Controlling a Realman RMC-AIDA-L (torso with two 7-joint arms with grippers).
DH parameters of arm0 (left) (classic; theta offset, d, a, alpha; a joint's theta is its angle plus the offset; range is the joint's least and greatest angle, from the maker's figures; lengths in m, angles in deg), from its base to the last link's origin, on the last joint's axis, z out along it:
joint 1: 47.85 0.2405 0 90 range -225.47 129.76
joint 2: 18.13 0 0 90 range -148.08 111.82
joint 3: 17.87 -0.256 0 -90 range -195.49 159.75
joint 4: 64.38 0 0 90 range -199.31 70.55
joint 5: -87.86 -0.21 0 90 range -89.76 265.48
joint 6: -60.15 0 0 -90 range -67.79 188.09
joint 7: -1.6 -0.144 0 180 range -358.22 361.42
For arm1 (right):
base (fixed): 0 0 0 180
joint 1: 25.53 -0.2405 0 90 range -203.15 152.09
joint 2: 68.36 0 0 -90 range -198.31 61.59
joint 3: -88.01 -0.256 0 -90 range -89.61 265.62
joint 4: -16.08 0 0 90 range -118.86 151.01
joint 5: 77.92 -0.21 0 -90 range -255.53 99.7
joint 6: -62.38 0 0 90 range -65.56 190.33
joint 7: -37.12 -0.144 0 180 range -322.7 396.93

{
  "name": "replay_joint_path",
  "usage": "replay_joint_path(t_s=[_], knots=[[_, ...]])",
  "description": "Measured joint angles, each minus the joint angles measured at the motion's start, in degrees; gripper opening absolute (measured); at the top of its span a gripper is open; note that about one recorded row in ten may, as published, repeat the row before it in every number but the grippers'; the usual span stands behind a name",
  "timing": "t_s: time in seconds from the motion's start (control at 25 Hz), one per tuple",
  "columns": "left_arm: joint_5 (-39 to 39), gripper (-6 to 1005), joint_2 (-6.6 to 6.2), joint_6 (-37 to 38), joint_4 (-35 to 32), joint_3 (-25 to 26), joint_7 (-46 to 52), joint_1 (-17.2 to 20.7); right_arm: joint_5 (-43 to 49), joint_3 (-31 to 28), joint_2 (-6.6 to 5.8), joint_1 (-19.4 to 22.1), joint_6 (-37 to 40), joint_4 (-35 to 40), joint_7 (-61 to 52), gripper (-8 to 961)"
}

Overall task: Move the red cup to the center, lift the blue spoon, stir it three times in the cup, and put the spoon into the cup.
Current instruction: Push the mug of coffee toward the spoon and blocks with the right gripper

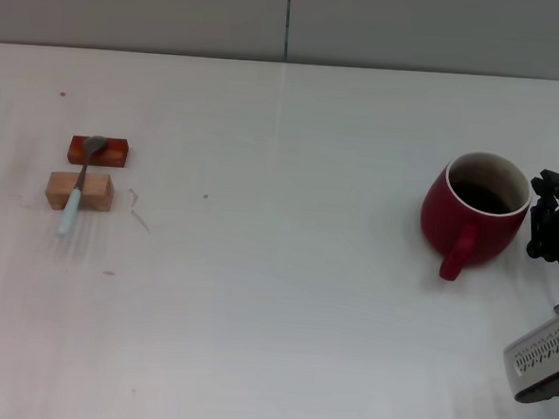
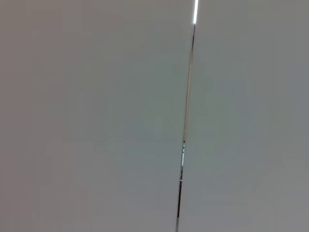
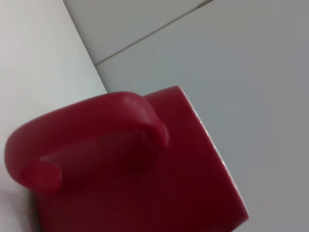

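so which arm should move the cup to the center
Right. Its hand sits just beside the cup at the table's right edge, and its wrist view is filled by the cup's handle. The left arm is out of the head view, its camera showing only a blank wall.

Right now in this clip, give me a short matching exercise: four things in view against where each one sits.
Things:
1. red cup
2. blue spoon
3. right gripper
4. tan block

Places:
A. beside the cup at the right edge
B. under the spoon's handle
C. upright on the table's right, handle toward the robot
D. lying across two blocks on the left

Pairs: 1-C, 2-D, 3-A, 4-B
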Motion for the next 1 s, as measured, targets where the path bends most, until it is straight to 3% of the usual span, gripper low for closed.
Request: replay_joint_path(t_s=[0.2,0.48,0.76,1.0], knots=[[0.0,822,0.0,0.2,0.0,0.0,0.0,0.2,-0.6,-0.9,-0.01,0.3,0.4,0.0,-0.1,89],[0.0,821,0.0,0.2,0.1,0.0,0.0,0.4,-2.9,-8.0,-0.31,1.0,3.9,0.5,-4.8,90],[0.0,820,0.0,0.3,0.2,0.0,0.0,0.5,-2.9,-8.5,-0.43,2.0,7.7,1.7,-14.4,90],[0.0,819,0.0,0.1,0.3,0.0,0.0,0.4,-2.5,-8.2,-0.39,1.8,6.6,2.2,-13.3,89]])
